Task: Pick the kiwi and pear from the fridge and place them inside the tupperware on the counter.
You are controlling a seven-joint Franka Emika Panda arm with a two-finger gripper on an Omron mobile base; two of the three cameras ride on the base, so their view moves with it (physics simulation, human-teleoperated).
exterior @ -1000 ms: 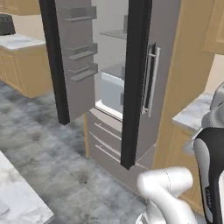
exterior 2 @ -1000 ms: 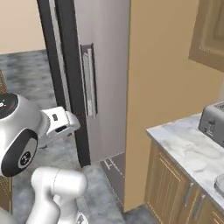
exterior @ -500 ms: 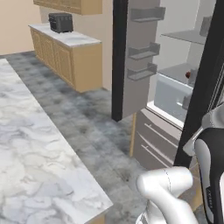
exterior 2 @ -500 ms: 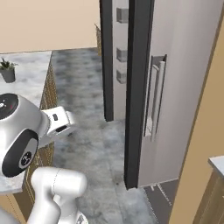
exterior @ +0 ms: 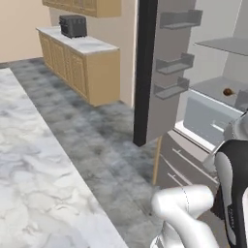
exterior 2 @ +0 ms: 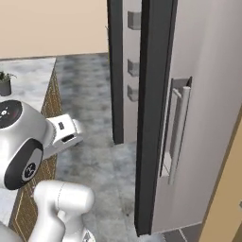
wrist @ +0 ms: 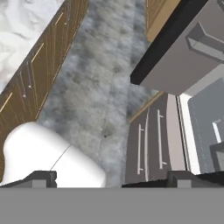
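A marble counter (exterior: 34,164) runs along the near left of the left base view, its visible top bare. A second counter (exterior: 89,46) over wooden cabinets stands against the far wall, with a dark toaster (exterior: 72,25) on it. Inside the open fridge (exterior: 213,104), a grey shelf (exterior: 215,87) carries a small brown fruit, the pear (exterior: 227,91). In the right base view, a potted plant (exterior 2: 4,84) sits on the counter.

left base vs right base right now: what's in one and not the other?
Left base: the fridge interior with grey shelves, a small brown fruit, probably the pear, the translucent drawer, and a dark toaster on the far counter.
Right base: the open right door's handle and a potted plant.
Both: the open fridge door with its bins, and grey floor.
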